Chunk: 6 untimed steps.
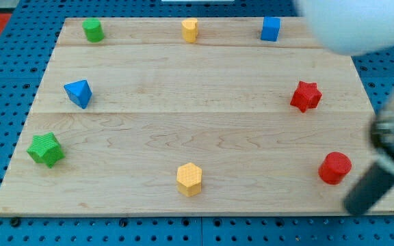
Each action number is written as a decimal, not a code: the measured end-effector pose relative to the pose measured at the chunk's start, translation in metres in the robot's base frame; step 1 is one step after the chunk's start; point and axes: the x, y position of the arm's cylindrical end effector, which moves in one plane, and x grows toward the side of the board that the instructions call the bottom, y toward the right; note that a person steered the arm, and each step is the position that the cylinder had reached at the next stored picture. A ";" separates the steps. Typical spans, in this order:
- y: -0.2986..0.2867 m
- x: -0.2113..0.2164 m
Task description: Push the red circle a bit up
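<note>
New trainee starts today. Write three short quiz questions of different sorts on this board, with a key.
1. True or false: my tip is touching the red circle.
2. Which block lies nearest the red circle?
A. red star
B. blue cube
C. green star
3. Fill in: to push the red circle up the view, my tip should first sit on the circle's ____ side.

Key:
1. False; my tip sits apart from it, toward the view's bottom right.
2. A
3. bottom; that is a judgement from where the two now lie.
</note>
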 end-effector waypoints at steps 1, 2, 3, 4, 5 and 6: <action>-0.002 -0.025; -0.062 -0.042; -0.064 -0.075; -0.053 -0.048; -0.023 -0.045; -0.003 -0.078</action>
